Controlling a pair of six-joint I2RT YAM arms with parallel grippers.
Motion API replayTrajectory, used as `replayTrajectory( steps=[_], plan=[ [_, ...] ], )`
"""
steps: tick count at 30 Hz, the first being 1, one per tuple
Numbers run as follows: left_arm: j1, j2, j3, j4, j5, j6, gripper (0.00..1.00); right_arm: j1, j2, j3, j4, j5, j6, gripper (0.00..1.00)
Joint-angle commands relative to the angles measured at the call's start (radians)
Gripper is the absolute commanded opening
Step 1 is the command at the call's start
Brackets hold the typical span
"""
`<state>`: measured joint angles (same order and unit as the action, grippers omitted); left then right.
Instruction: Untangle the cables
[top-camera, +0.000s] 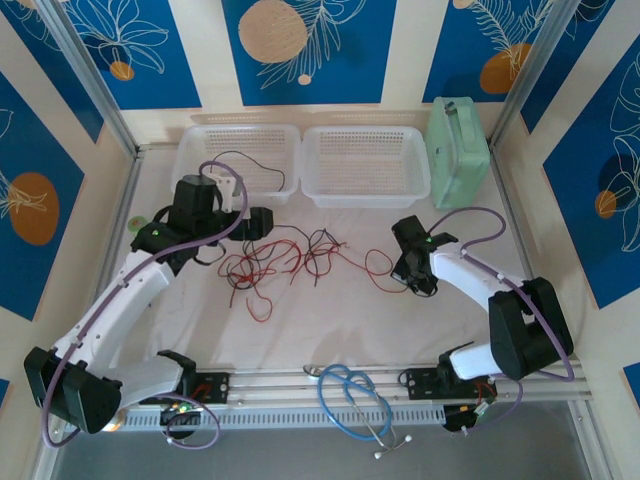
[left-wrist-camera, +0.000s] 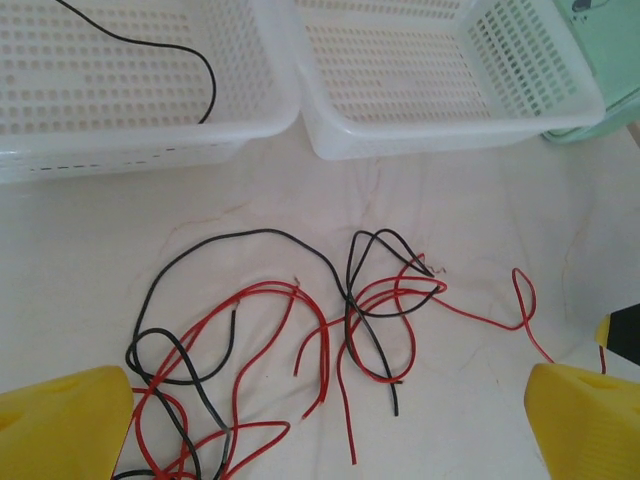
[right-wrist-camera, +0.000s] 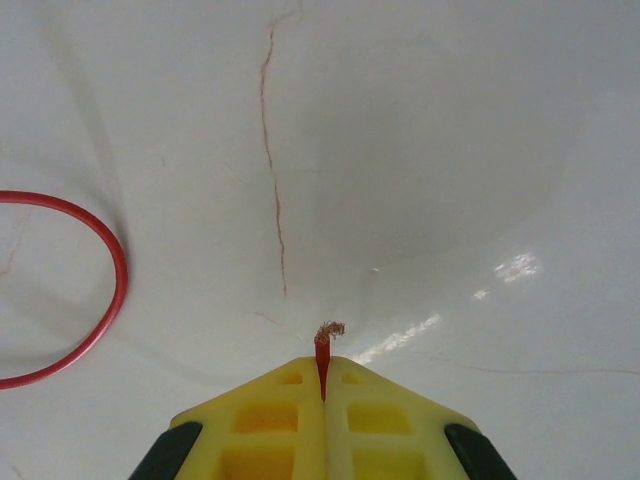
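Observation:
The cables (top-camera: 285, 258) lie as a loose tangle of thin red and black wires on the white cloth at mid-table. In the left wrist view the cables (left-wrist-camera: 300, 340) spread between and beyond my yellow fingers (left-wrist-camera: 60, 425). My left gripper (left-wrist-camera: 328, 388) is open, high above the tangle's left side, and holds nothing. The left gripper (top-camera: 260, 222) sits just in front of the left basket. My right gripper (right-wrist-camera: 323, 365) is shut on the frayed end of a red wire (right-wrist-camera: 322, 345). The right gripper (top-camera: 412, 278) is at the tangle's right end. A red loop (right-wrist-camera: 105, 290) lies to its left.
Two white perforated baskets (top-camera: 238, 140) (top-camera: 365, 190) stand at the back; the left one holds a single black wire (left-wrist-camera: 190, 55). A mint-green box (top-camera: 458, 150) stands at the back right. A blue stethoscope (top-camera: 355, 400) lies on the rails at the near edge.

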<state>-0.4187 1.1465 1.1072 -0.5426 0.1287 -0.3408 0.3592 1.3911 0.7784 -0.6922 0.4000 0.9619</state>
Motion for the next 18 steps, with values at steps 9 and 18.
replayTrajectory(
  steps=[9,18],
  plan=[
    [-0.161,0.014,-0.063,0.036,0.007,-0.094,0.93,-0.008,-0.292,0.227,-0.11,-0.046,-0.216,0.0],
    [-0.255,0.107,-0.118,0.211,0.114,-0.2,0.59,-0.024,-0.435,0.531,-0.175,-0.259,-0.475,0.0]
  ],
)
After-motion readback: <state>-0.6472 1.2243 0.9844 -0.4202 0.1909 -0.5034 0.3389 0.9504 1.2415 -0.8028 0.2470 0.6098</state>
